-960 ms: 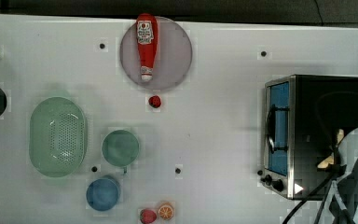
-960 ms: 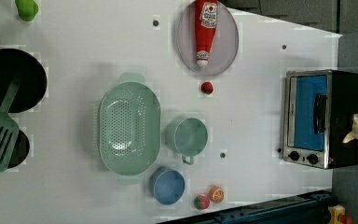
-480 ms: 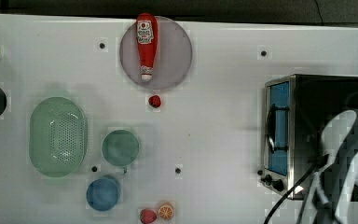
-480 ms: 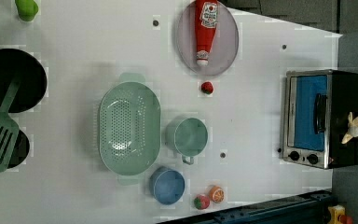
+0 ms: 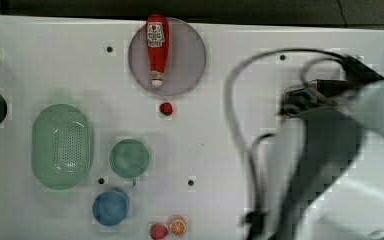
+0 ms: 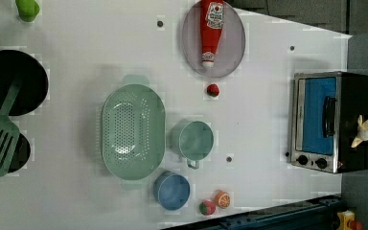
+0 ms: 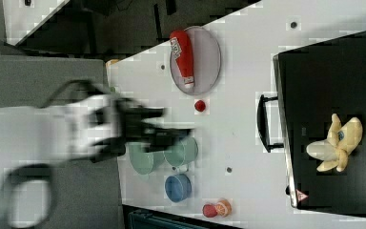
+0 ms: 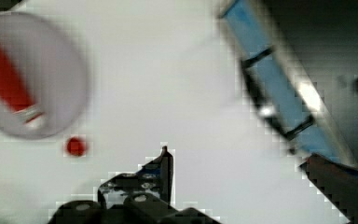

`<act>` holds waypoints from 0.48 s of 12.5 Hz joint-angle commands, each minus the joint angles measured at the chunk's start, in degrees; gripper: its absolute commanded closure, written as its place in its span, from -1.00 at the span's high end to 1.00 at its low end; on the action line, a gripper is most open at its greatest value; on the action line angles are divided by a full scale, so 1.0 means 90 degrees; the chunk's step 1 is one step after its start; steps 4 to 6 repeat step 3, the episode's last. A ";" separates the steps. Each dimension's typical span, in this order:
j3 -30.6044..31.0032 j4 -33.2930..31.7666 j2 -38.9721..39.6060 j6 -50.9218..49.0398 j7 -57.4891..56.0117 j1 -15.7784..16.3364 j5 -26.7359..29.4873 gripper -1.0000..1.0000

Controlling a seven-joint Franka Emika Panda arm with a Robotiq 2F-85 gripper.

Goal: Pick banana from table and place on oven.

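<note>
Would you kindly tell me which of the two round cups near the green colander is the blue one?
The blue cup sits nearer the table edge, beside the small toy fruits; the green cup has a handle and is larger.

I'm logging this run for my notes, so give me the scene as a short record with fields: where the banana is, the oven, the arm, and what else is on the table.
banana: lying on the oven's black top, nothing touching it
oven: at the left view's right end of the table, door shut
gripper: open, empty, over bare table between the plate and the oven
ketchup bottle: lying on the grey plate
plate: on the table
colander: green, at mid-table
cup: green, beside the colander
bowl: blue, near the table's edge
table: white
</note>
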 commanded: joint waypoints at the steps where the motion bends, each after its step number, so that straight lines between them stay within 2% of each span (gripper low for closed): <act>1: 0.0634 0.0067 -0.0573 -0.0755 0.2486 0.0419 -0.0262 1.00; 3: 0.1156 0.0062 -0.0853 -0.1230 0.3306 0.0418 -0.0309 1.00; 6: 0.1156 0.0062 -0.0853 -0.1230 0.3306 0.0418 -0.0309 1.00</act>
